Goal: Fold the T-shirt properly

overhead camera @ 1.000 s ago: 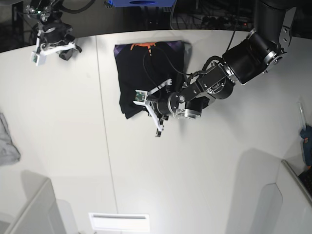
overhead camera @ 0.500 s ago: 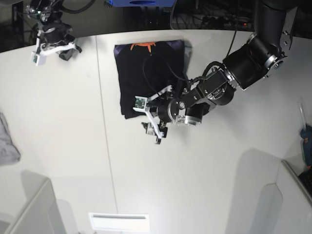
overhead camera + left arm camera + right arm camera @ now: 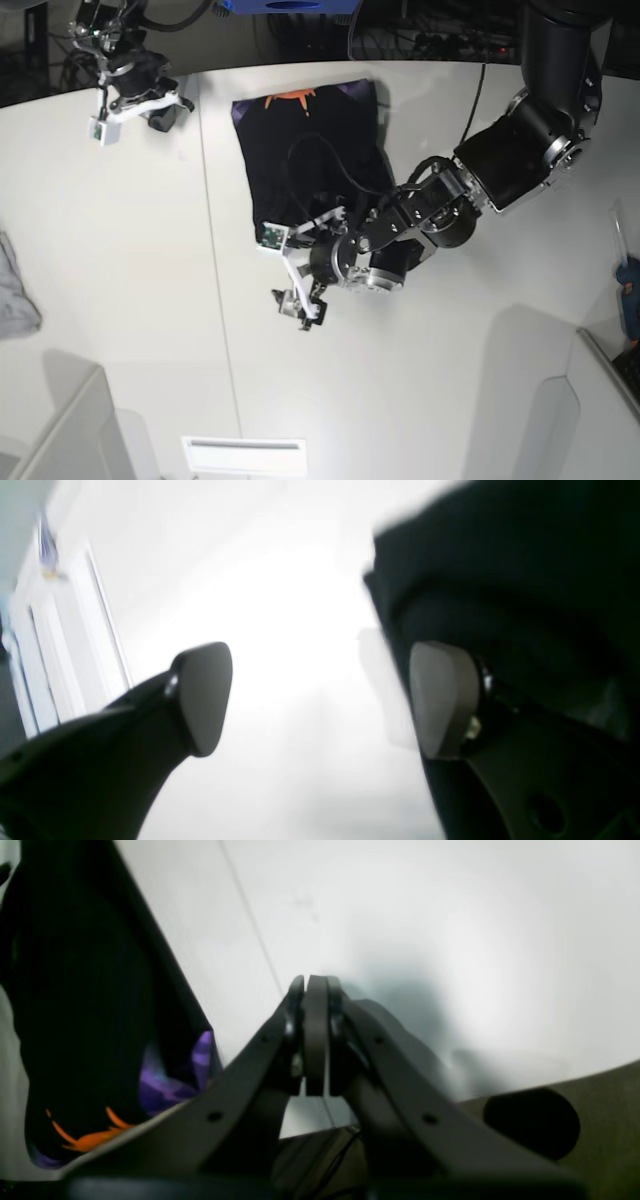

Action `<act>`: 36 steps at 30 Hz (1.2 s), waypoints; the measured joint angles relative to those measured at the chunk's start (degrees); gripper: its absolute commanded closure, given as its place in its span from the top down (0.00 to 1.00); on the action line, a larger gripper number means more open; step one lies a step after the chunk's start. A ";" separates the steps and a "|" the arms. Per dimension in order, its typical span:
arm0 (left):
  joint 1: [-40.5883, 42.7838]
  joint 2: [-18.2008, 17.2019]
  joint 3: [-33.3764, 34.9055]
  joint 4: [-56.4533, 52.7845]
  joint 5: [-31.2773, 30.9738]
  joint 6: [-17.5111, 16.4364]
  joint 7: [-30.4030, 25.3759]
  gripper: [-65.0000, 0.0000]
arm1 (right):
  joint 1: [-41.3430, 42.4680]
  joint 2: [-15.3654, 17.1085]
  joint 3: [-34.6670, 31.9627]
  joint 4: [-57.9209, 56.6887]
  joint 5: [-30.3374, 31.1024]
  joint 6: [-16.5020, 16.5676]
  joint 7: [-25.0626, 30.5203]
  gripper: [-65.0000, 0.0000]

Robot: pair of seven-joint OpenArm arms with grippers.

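Note:
The black T-shirt (image 3: 305, 150) lies folded into a rectangle at the back of the white table (image 3: 130, 300), with orange and purple print showing at its far edge. My left gripper (image 3: 288, 282) hovers open just off the shirt's near corner, over bare table. In the left wrist view its pads (image 3: 202, 697) stand wide apart around nothing, and the T-shirt (image 3: 505, 575) lies beyond the right one. My right gripper (image 3: 165, 112) is shut and empty at the table's back left. In the right wrist view its fingers (image 3: 315, 1035) are pressed together, with the T-shirt (image 3: 80, 990) off to their left.
A small grey cloth (image 3: 15, 290) lies at the table's left edge. White bins stand at the near left (image 3: 60, 430) and near right (image 3: 600, 400). A blue object (image 3: 630, 285) sits at the right edge. A seam line (image 3: 215, 270) runs across the table.
My left gripper opened, let go of the shirt's near edge and moved down-left off the cloth. The right arm shifted a little to the right.

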 measured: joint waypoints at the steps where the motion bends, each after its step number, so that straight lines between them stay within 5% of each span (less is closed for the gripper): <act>1: 0.66 0.94 -1.92 0.61 -0.39 -0.20 -0.13 0.82 | 0.26 0.04 0.00 0.00 0.00 0.00 0.02 0.00; 8: 1.79 4.92 -18.10 5.92 -0.04 0.11 3.45 0.74 | 0.13 0.24 0.57 0.00 -0.20 0.02 0.20 0.00; 10: 2.32 5.05 -21.73 9.14 0.35 0.13 9.03 0.55 | 0.11 0.63 1.84 0.02 -0.02 0.04 0.66 0.00; 13: 5.66 4.79 -28.52 15.39 -2.36 0.31 10.99 0.04 | -0.83 2.47 2.82 0.26 -0.20 0.07 4.72 0.00; 14: 7.43 3.96 -30.64 17.18 -4.68 0.31 10.71 0.00 | -1.40 3.41 2.64 0.35 -0.02 0.13 5.75 0.00; 21: 26.71 -6.78 -47.23 27.47 -12.68 0.17 11.82 0.00 | -6.51 8.00 2.32 1.53 -0.04 0.22 13.60 0.00; 26: 46.18 -12.57 -61.75 28.94 -21.46 0.42 -3.45 0.00 | -10.47 12.76 2.51 3.37 -0.28 0.35 17.18 0.00; 30: 61.57 -14.99 -66.66 28.06 -20.00 1.03 -17.14 0.00 | -13.49 15.13 2.36 3.45 -0.63 0.90 17.92 0.00; 34: 73.44 -13.73 -69.57 27.17 -18.84 0.17 -25.86 0.00 | -14.93 15.43 2.43 3.43 -12.37 5.20 18.10 0.00; 36: 78.03 -13.64 -71.04 26.27 -18.40 0.37 -27.74 0.00 | -14.60 13.09 2.51 3.45 -19.10 8.41 18.88 0.00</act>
